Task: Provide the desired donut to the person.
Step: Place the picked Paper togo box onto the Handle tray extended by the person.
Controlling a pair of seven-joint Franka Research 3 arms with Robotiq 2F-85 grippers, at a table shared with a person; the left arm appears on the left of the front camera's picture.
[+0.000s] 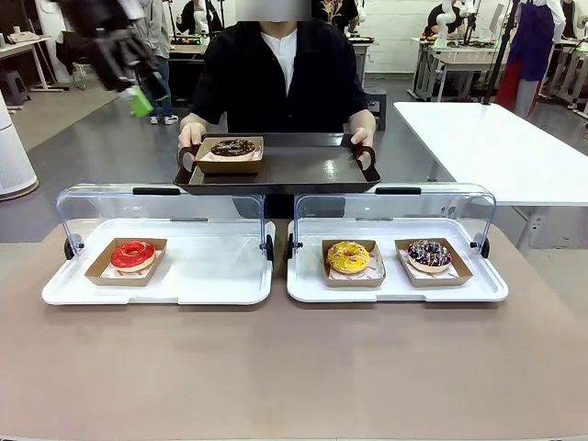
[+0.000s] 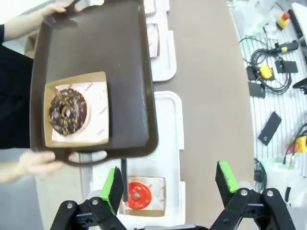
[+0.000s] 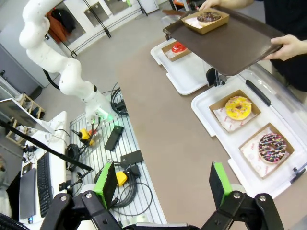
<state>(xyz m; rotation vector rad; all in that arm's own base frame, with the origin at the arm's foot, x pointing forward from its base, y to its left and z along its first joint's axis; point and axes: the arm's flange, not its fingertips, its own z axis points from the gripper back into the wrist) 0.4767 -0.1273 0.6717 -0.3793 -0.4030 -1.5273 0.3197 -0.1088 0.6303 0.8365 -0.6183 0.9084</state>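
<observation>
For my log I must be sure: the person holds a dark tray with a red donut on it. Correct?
No. The front view shows a chocolate donut on the dark tray the person holds; the red donut lies in a white tray.

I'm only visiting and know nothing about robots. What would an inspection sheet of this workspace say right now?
Surface: brown table with a left white tray and a right white tray, clear lids open.
Job's things: chocolate donut in a card box on the dark tray that the person holds with both hands; red donut in the left white tray; yellow donut and sprinkled donut in the right.
Clutter: nothing seen.
Grippers: left gripper and right gripper open, fingers holding nothing.
Cables: loose cables beside the table.
Surroundings: white table; workbenches farther off.
</observation>
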